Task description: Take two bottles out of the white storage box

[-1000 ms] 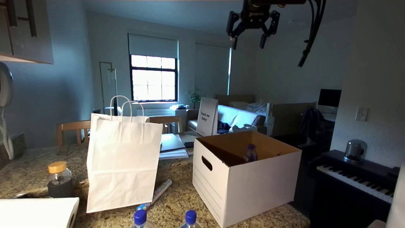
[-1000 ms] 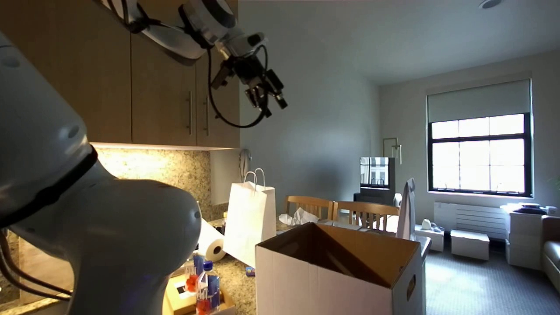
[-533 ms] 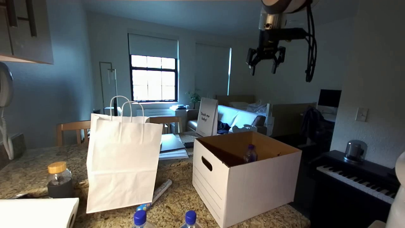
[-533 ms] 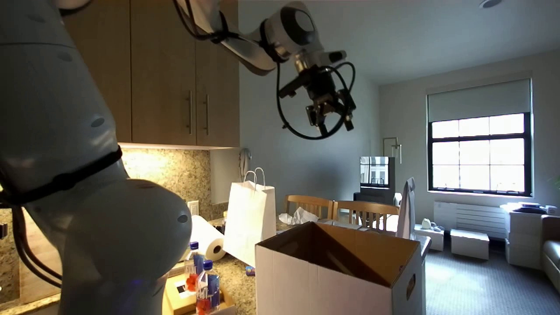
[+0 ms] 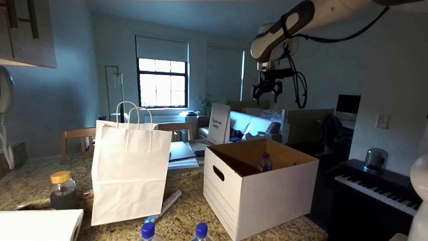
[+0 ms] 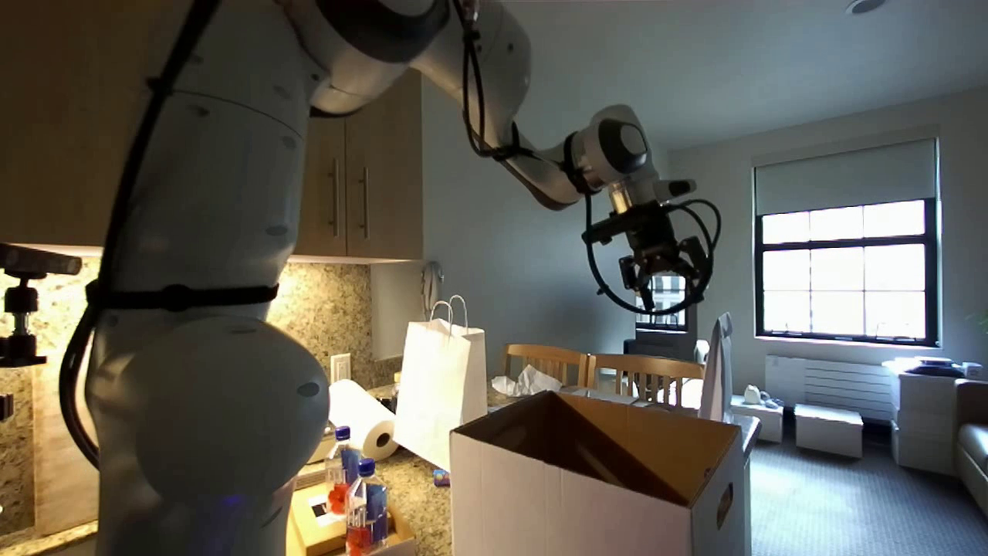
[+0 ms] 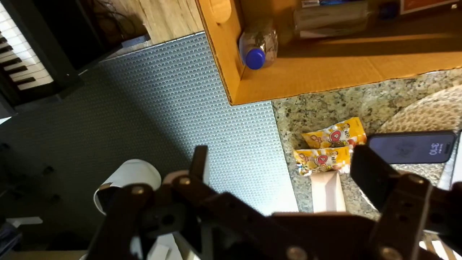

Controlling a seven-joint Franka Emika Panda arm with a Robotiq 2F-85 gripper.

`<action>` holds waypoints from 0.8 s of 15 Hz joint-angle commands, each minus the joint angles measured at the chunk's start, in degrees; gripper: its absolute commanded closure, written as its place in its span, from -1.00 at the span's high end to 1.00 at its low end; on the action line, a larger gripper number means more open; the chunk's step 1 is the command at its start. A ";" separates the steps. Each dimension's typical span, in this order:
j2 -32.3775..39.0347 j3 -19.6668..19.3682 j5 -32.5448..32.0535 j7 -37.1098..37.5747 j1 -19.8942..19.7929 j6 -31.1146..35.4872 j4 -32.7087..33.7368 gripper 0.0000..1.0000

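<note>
- the gripper [image 7: 279, 162] is hanging high, its fingers [image 7: 368, 173] standing wide with nothing between them, presumably to be ready for a grasp.
- the arm [image 5: 329, 15] is holding it up there, likely so that the fingertips are clearing the walls of the white storage box [image 5: 274, 197].
- that box is sitting on the stone counter [image 5: 185, 211] with its top uncovered, which is leaving a way in from above; in the wrist view it is lying toward the upper edge, not between the fingers, so the next move is probably needing a sideways shift before lowering.
- a blue-capped bottle [image 7: 258, 48] is standing in one corner inside, cap upward, and is likely offering the easier hold.
- a second bottle [image 7: 330, 20] is lying on its side farther in (its dark cap is barely showing), so it is probably calling for a deeper, crosswise reach.
- snack packets [image 7: 323, 157] and a phone [image 7: 411, 147] are resting outside the box, on the counter.
- two more capped bottles [image 6: 367, 502] are standing upright near the arm's foot; whether they are counting toward the task, i cannot tell.
</note>
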 commanded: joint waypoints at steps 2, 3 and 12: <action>13.20 0.56 4.89 -6.47 -1.71 -6.06 13.50 1.00; 14.33 0.98 6.47 -8.60 -2.23 -7.04 14.25 1.00; 16.28 0.83 9.08 -8.18 -3.03 7.31 3.43 1.00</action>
